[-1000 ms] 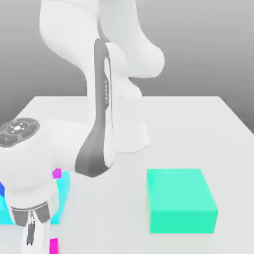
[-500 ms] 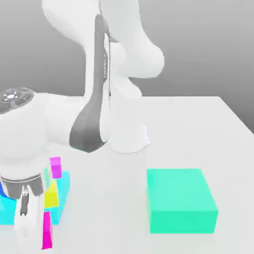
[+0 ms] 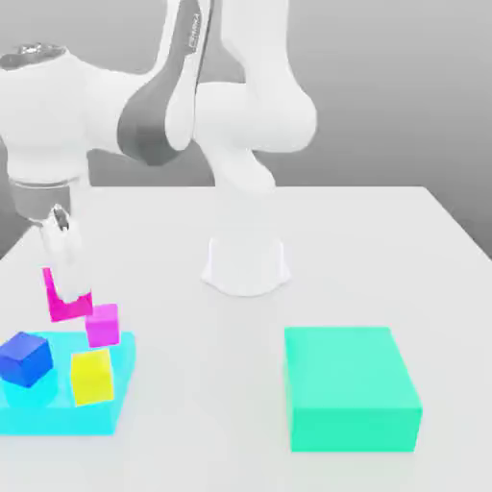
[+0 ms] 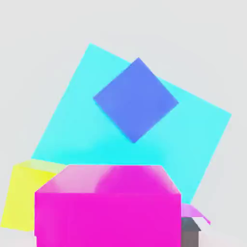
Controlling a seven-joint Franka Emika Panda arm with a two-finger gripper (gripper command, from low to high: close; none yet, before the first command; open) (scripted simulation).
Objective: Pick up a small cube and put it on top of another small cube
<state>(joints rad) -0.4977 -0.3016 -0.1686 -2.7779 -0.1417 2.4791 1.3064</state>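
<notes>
A small magenta-pink cube (image 3: 69,306) hangs in the air with my gripper (image 3: 65,291) shut on it, at the exterior view's left. In the hand view this held cube (image 4: 106,210) fills the foreground. The second small magenta-pink cube (image 3: 103,325) rests at the far corner of a flat cyan slab (image 3: 58,413), just to the exterior view's right of the held cube and slightly lower. Only a pale sliver of this second cube (image 4: 194,211) shows in the hand view, beside a grey fingertip (image 4: 192,232).
On the cyan slab (image 4: 198,140) also stand a blue cube (image 3: 24,357) (image 4: 135,100) and a yellow cube (image 3: 93,376) (image 4: 20,198). A large green block (image 3: 352,386) lies at the exterior view's right. The arm's white base (image 3: 246,264) stands mid-table.
The arm has risen a long way from near the table's front edge, carrying the magenta-pink cube up and back. The blue and yellow cubes, partly hidden before, now show fully.
</notes>
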